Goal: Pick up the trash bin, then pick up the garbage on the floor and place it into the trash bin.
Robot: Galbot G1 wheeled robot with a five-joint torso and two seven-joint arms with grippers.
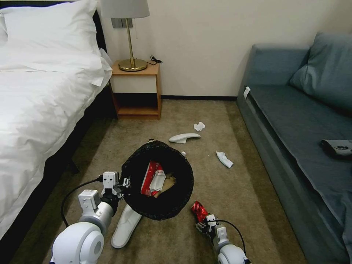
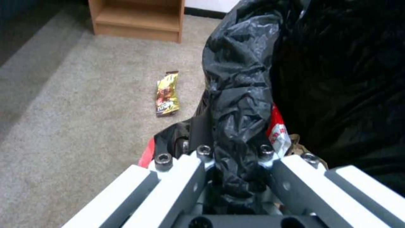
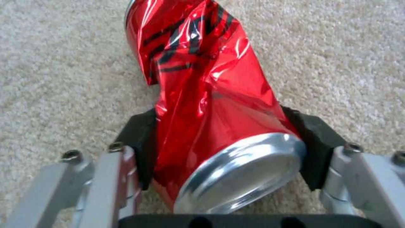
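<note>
The trash bin (image 1: 161,209), round and lined with a crinkly black bag (image 2: 236,95), hangs tilted above the carpet. My left gripper (image 1: 124,183) (image 2: 232,152) is shut on its rim. A red packet (image 1: 153,178) and brown paper (image 1: 168,183) lie inside. My right gripper (image 1: 202,223) (image 3: 227,142) is closing on a crushed red can (image 1: 199,211) (image 3: 202,95), its black pads (image 3: 139,145) at both sides just over the carpet. On the floor lie one white slipper (image 1: 184,137), another slipper (image 1: 126,225) below the bin, two tissues (image 1: 199,126) (image 1: 224,158) and a gold snack wrapper (image 2: 167,94).
A white bed (image 1: 40,110) runs along the left. A wooden nightstand (image 1: 136,91) with a lamp stands at the far wall. A blue-grey sofa (image 1: 304,121) lines the right side, with a dark object (image 1: 337,148) on its seat. Open carpet lies between them.
</note>
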